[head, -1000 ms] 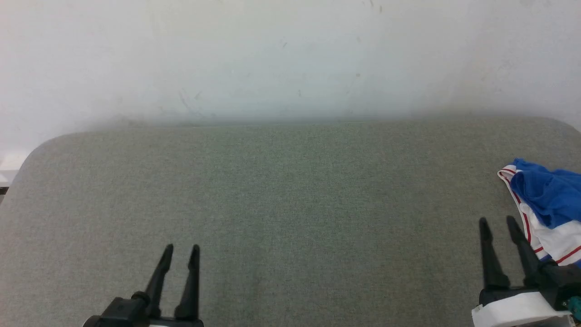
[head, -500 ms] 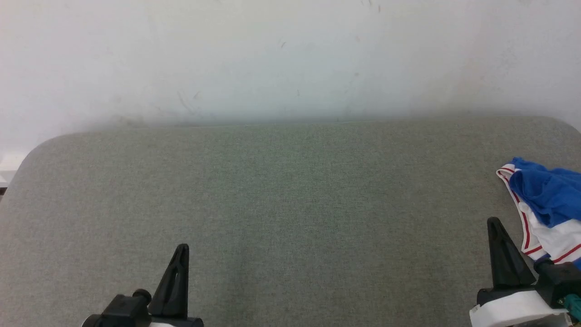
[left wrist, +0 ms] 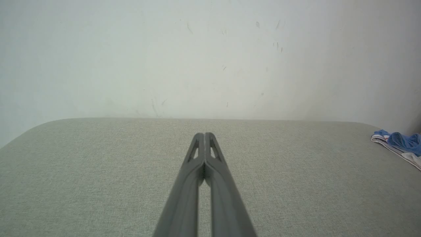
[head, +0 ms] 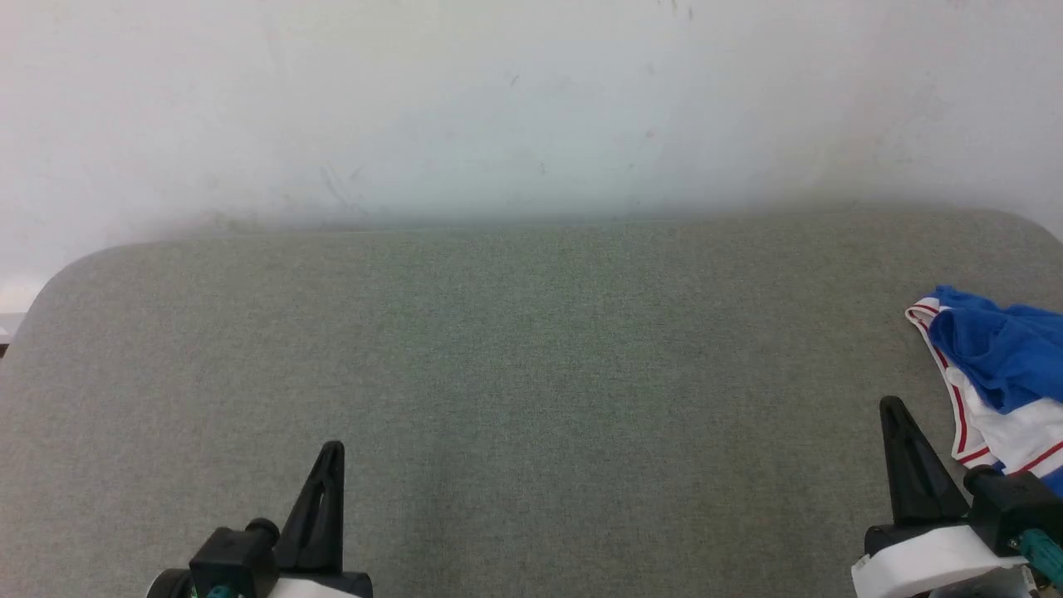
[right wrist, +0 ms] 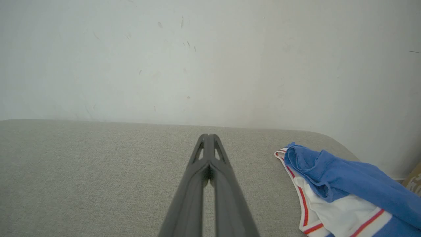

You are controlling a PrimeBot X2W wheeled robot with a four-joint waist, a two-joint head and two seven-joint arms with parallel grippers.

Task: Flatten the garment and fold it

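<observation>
Head view: the garment [head: 1001, 365] lies crumpled at the right edge of the bench [head: 531, 374], running out of frame. The right pincer [head: 891, 407], clenched tip to tip, sits just beside it. The left pincer [head: 332, 451], likewise clenched, is well apart near the front edge, open bench between them.

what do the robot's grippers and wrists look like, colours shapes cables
Left gripper and right gripper match: two long black tapering fingers with slim triangular cut-outs near the tips. Each sits on a black block beside a white wrist shell. A teal connector shows by the right one.
</observation>
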